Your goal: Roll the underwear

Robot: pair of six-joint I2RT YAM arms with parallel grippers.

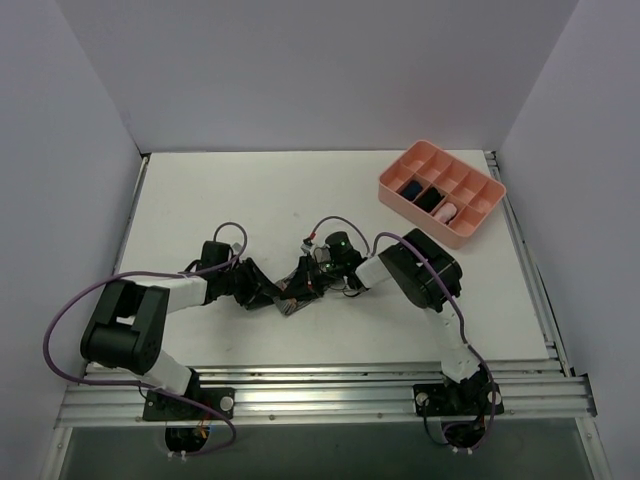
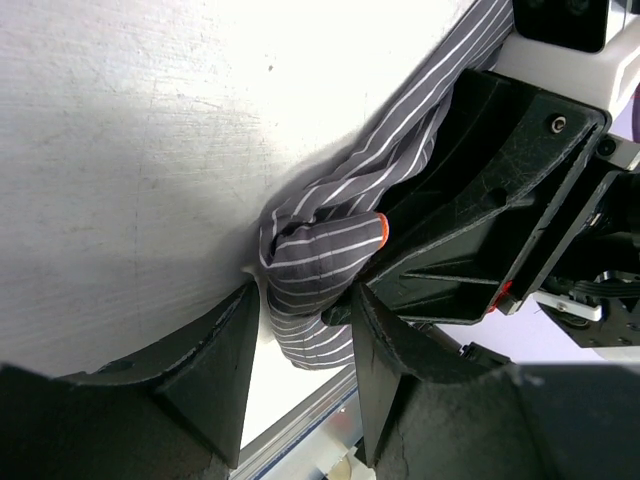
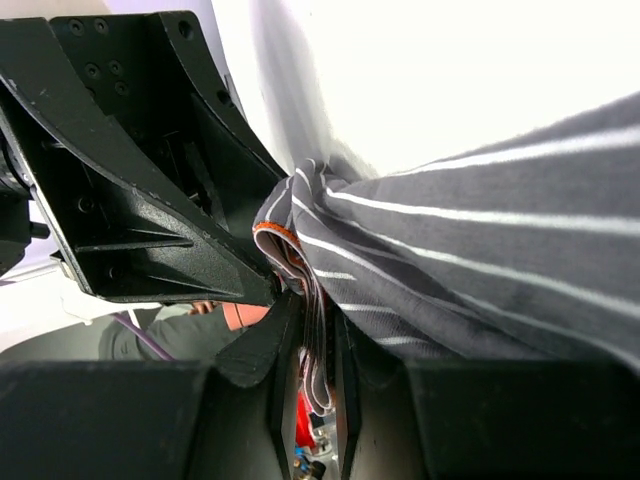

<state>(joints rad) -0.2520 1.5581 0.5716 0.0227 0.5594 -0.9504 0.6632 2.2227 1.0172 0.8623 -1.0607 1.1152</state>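
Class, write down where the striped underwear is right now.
Top view: the underwear sits centre-front on the table, bunched between the left pincer and the right pincer, which pinches one fold.

Both arms bent low w/ elbows out, L arm [image 1: 150, 310] reaching in from the left and R arm [image 1: 425, 275] from the right, wrists angled inward till L tool [image 2: 300, 340], jaws apart, nearly meets R tool [image 3: 318, 350], jaws pinched close together.
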